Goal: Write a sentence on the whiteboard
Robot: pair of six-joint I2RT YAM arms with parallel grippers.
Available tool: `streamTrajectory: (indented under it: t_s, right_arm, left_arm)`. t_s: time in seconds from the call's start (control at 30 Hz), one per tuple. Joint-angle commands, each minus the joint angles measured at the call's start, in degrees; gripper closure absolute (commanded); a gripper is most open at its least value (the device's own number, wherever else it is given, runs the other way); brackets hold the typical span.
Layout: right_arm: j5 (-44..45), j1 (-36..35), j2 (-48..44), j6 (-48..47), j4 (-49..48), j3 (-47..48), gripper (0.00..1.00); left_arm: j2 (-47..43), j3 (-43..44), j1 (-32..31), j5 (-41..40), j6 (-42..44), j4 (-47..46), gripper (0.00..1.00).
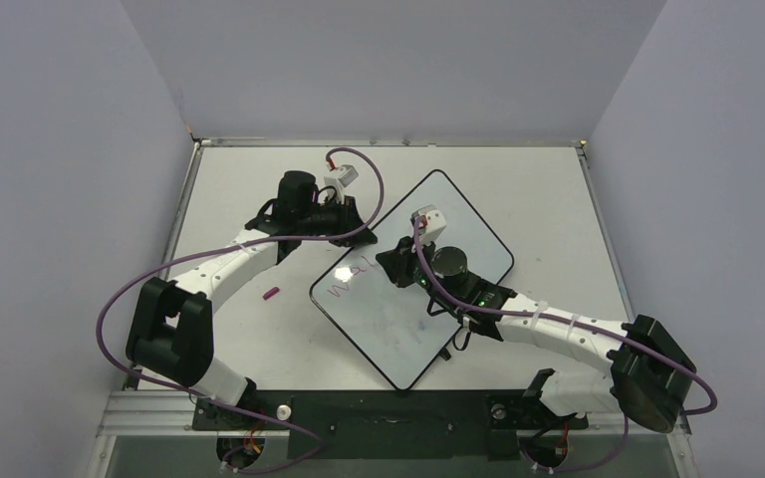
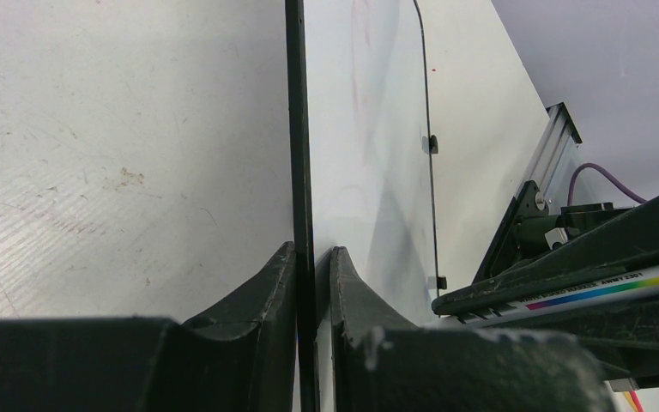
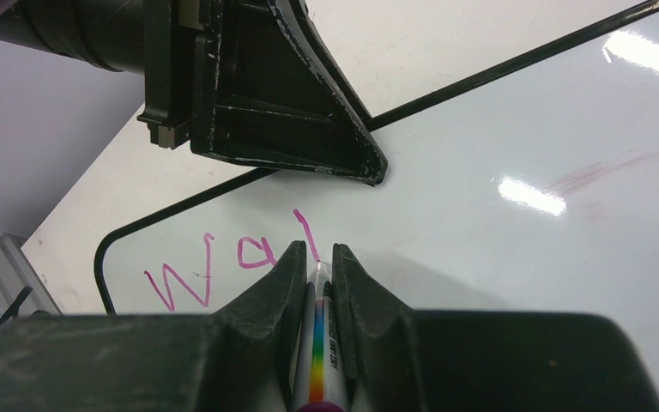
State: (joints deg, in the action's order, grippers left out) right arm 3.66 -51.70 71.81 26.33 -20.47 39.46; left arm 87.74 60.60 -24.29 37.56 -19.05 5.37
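I see the whiteboard (image 1: pixel 383 334) held up skewed off the surface (image 1: pixel 538 189), one corner pointing toward the arm bases. My left pincer (image 2: pixel 313 251) is clamped on the board's upper-left edge, one finger on each side of the thin black rim. My right pincer (image 3: pixel 317 253) is closed tight on a marker (image 3: pixel 319 360) with a rainbow band, its tip down on the board. The sentence (image 3: pixel 214 275) reads only "Wal" in pink, near the board's left corner, and the tip touches the foot of the last stroke. A small magenta piece (image 1: pixel 271 293) lies on the surface just left of the board. It may be the marker's cap, but it is too small to tell.
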Motion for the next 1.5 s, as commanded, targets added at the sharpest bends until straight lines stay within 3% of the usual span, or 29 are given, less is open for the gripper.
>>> streamTrajectory:
  t_s: [0.0,1.0,1.47]
  right_arm:
    - [0.76,0.47,-0.65,0.06,1.57,0.03,1.0]
    - [0.89,1.07,5.59,-2.44,3.32,9.37,1.0]
    - [0.14,1.4,3.57,-3.15,5.01,11.44,1.0]
  left_arm:
    - [-0.98,-0.09,0.21,-4.34,5.39,-0.1,1.0]
    - [-1.15,-0.15,0.2,-4.34,5.43,-0.16,1.0]
    - [-1.09,-0.1,0.21,-4.43,5.43,-0.15,1.0]
